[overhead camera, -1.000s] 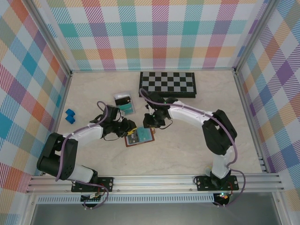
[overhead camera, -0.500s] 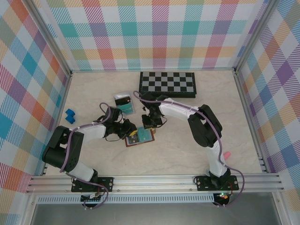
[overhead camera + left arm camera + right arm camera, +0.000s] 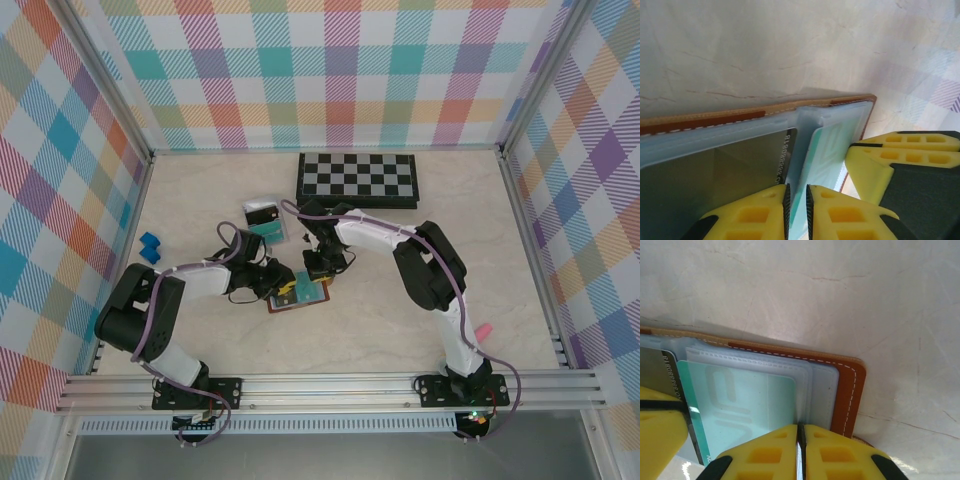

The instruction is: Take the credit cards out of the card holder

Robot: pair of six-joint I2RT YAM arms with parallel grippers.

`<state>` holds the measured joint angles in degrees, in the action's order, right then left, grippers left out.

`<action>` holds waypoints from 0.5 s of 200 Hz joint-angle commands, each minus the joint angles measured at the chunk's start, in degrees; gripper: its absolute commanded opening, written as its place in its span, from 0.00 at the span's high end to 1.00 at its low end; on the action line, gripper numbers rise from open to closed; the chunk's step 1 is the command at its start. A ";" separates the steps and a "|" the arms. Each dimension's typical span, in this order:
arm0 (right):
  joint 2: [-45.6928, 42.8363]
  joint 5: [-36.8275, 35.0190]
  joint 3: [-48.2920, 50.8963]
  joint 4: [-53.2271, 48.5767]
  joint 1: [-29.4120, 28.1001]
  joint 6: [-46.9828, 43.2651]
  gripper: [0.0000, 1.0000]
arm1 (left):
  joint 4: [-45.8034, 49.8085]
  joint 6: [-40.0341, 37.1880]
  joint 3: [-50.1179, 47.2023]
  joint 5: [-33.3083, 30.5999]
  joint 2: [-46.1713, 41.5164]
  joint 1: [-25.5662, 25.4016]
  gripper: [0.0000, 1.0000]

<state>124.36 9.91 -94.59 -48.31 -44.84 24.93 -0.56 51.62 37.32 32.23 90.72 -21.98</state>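
Lab-style robot data-collection cell, not a home. Left arm [image 3: 150, 310] and right arm [image 3: 440, 270] are bolted to an aluminium extrusion rail [image 3: 330, 385] at the near edge. Pale marble-look tabletop [image 3: 400, 320]. 3 pastel plaid backdrop walls [image 3: 330, 70] on metal posts. Loose props: chessboard [image 3: 358, 178], blue block [image 3: 149, 247].

Top camera looking down from above, behind arm bases [image 3: 197, 390], covering whole table [image 3: 420, 330]. Wrist cameras pressing close, looking past left claw [image 3: 796, 192], right claw [image 3: 798, 429]; all sharing open card holder [image 3: 298, 303].
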 commanded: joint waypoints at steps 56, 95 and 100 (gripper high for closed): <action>3.42 1.43 -2.34 -3.89 -0.16 -2.04 0.90 | -2.01 -1.52 0.30 2.11 2.18 -0.42 0.83; 3.63 2.08 -2.53 -3.90 -0.16 -2.16 0.90 | -6.84 -1.11 -1.54 3.96 2.14 -0.35 0.86; 3.62 2.20 -2.53 -3.90 -0.16 -2.16 0.90 | -7.30 -1.17 -1.75 4.11 2.10 -0.34 0.87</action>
<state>125.73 10.63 -96.71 -50.43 -44.66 24.10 -3.70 51.18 36.86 34.04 92.23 -22.00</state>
